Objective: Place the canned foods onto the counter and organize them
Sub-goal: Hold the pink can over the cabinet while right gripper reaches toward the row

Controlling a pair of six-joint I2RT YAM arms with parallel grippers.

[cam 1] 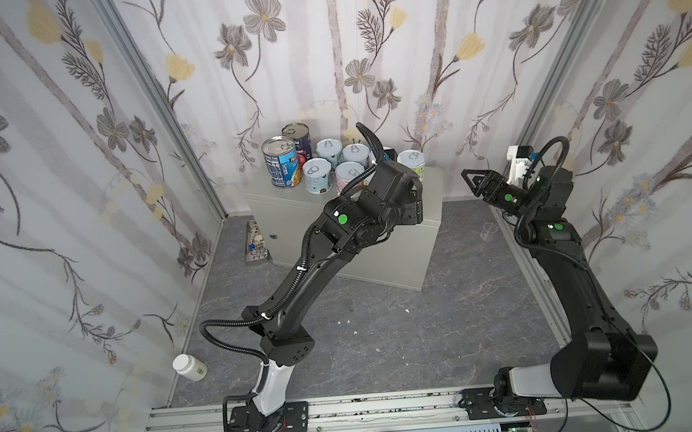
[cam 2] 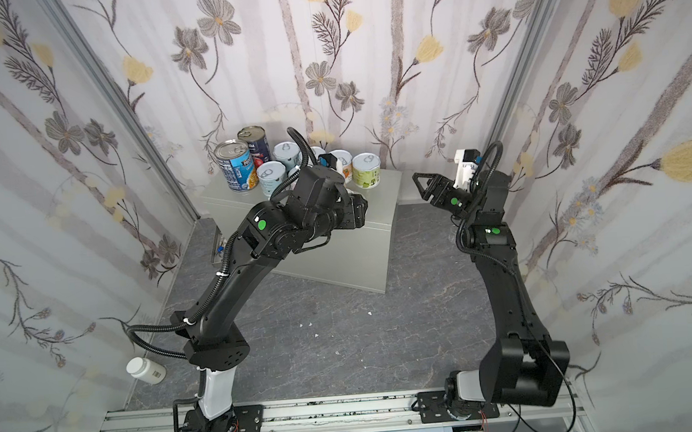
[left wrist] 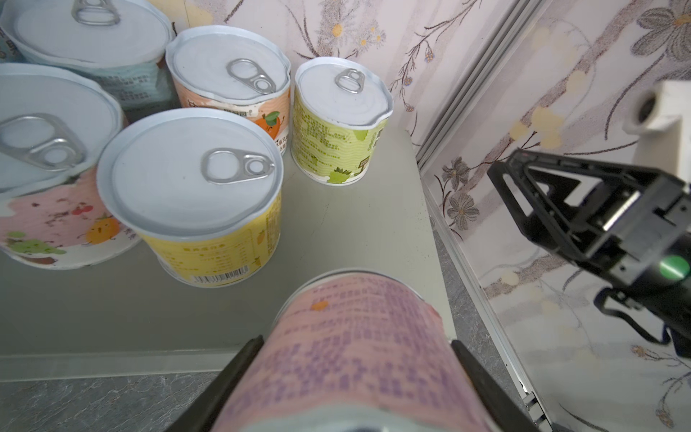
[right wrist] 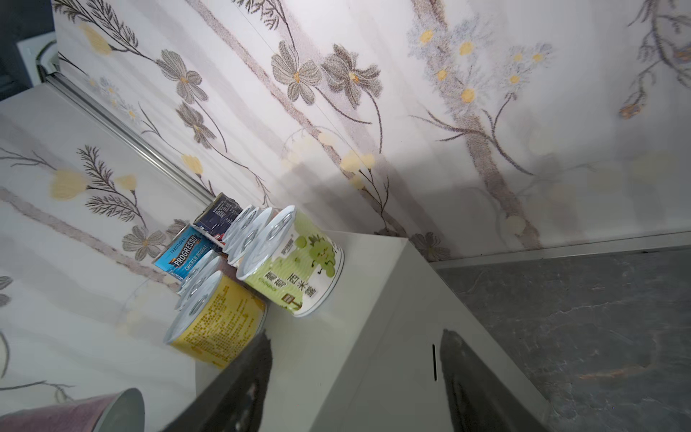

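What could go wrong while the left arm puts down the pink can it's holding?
The pink can sits tilted in the left gripper, near the front edge of the counter. Let go like this, it could tip or roll off. The yellow can stands close ahead, so pushing further in might knock it into its neighbours.

You see a pink can (left wrist: 355, 355) with purple print, a yellow can (left wrist: 209, 232), a green can (left wrist: 332, 138), a pale-grey counter (left wrist: 336, 224).
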